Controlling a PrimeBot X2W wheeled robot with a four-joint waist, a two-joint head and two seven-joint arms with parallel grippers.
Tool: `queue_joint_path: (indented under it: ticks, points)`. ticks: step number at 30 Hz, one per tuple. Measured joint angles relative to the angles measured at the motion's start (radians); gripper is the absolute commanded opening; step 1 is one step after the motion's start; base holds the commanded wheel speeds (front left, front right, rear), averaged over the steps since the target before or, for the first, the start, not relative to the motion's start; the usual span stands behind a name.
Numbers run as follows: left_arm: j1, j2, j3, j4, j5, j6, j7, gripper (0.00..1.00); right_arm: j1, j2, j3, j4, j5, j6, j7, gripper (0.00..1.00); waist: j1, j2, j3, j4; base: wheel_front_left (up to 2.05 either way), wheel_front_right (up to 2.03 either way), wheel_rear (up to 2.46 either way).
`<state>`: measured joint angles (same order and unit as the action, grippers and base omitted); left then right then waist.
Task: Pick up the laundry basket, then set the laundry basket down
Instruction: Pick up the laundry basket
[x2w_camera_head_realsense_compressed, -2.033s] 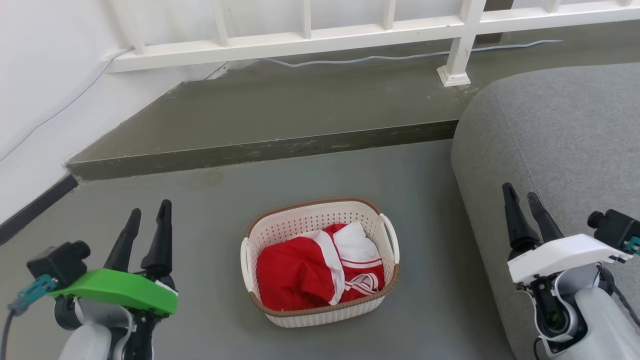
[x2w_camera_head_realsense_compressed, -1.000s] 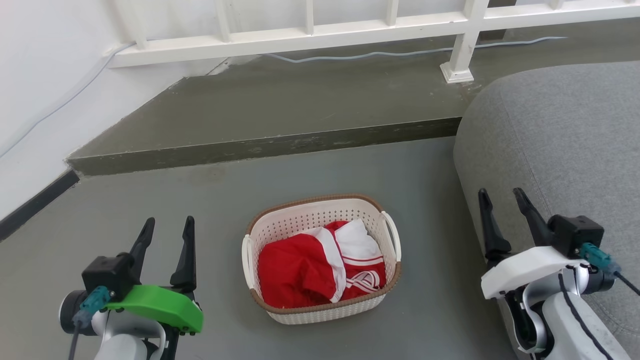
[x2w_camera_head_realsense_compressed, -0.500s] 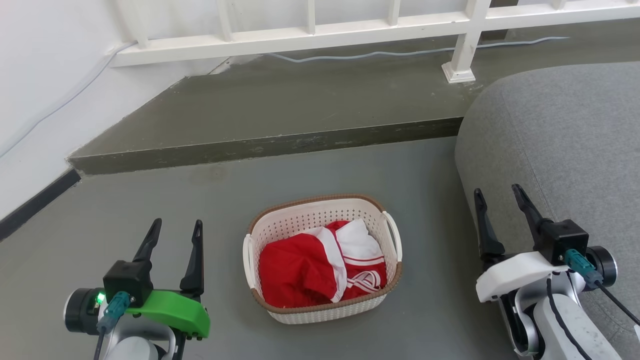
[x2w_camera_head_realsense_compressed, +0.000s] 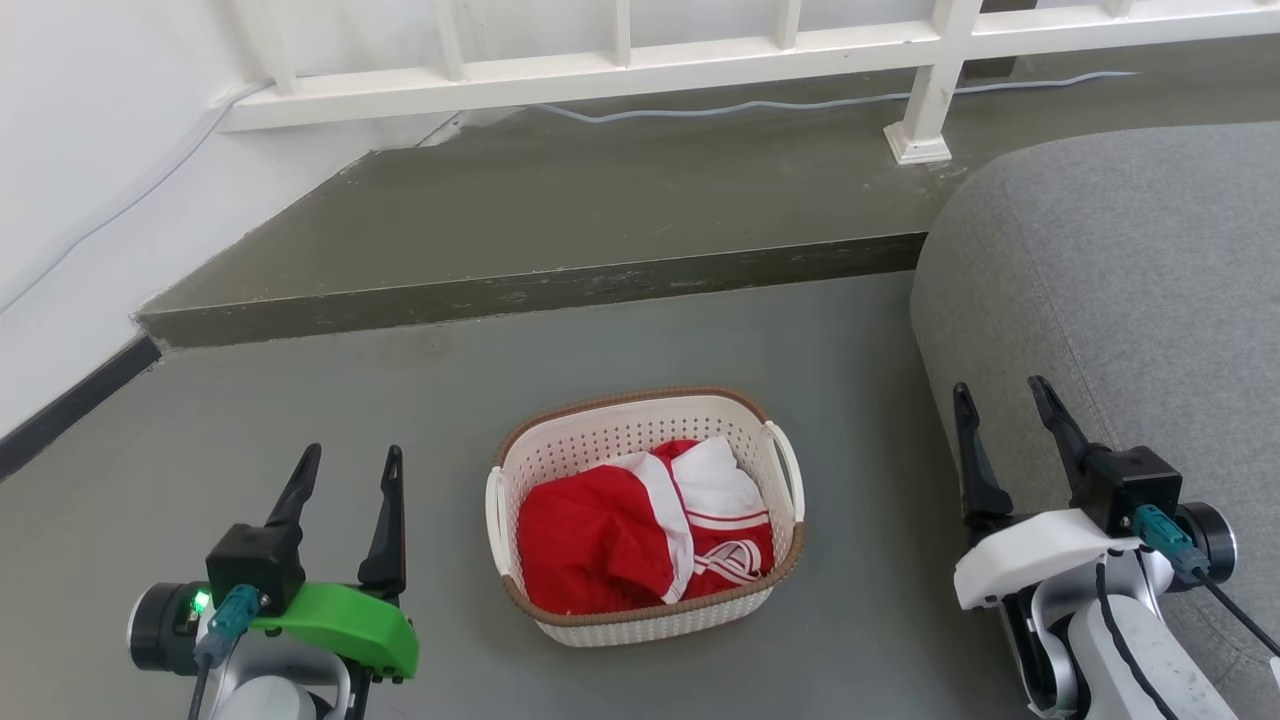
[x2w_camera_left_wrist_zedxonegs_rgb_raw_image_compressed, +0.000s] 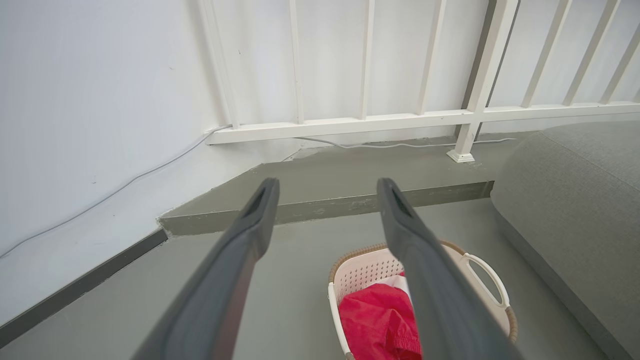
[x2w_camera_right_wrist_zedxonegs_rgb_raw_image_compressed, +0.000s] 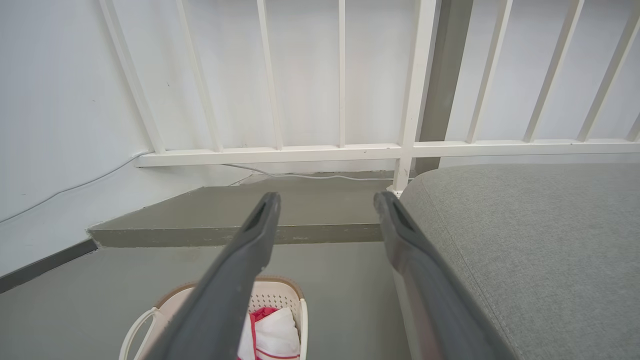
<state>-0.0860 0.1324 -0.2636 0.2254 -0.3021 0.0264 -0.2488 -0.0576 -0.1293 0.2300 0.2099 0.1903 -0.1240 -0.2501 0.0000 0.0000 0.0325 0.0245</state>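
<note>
The laundry basket (x2w_camera_head_realsense_compressed: 610, 433) is cream-white perforated plastic with a brown rim and white side handles. It rests on the grey floor at the centre of the head view, holding red-and-white clothing. My left gripper (x2w_camera_head_realsense_compressed: 348, 460) hovers open to the basket's left, apart from it. On the basket's right, my right gripper (x2w_camera_head_realsense_compressed: 1000, 395) stands open beside the sofa edge. In the left wrist view the basket (x2w_camera_left_wrist_zedxonegs_rgb_raw_image_compressed: 367, 262) lies low, partly behind the right finger of my left gripper (x2w_camera_left_wrist_zedxonegs_rgb_raw_image_compressed: 327, 185). Low in the right wrist view the basket (x2w_camera_right_wrist_zedxonegs_rgb_raw_image_compressed: 279, 292) shows below my right gripper (x2w_camera_right_wrist_zedxonegs_rgb_raw_image_compressed: 327, 197).
A grey sofa (x2w_camera_head_realsense_compressed: 1130, 270) fills the right side, close to my right arm. A raised concrete step (x2w_camera_head_realsense_compressed: 560, 225) runs behind the basket. Beyond it stands a white railing (x2w_camera_head_realsense_compressed: 640, 65) with a cable (x2w_camera_head_realsense_compressed: 720, 108) on the step. A white wall (x2w_camera_head_realsense_compressed: 70, 170) closes the left.
Both arms swung inward and rolled over two seconds, and both grippers stayed fully open. In the last half second they barely moved. The basket stayed put.
</note>
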Motion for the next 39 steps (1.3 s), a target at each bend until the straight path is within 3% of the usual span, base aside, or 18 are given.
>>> queue_joint_path:
  ticks: [18,39]
  points:
    - [-0.001,-0.013,0.005,0.007,0.000,-0.013,0.000,1.00,0.001,0.008,-0.003,-0.001,-0.011,0.000,0.000,1.00,0.0000,0.0000,0.028,0.001,0.00,0.00,0.00]
    - [-0.063,-0.018,0.024,-0.035,-0.002,-0.041,0.000,1.00,-0.054,0.024,-0.001,-0.021,-0.039,0.000,0.000,1.00,0.0000,0.0000,0.217,0.001,0.00,0.00,0.00]
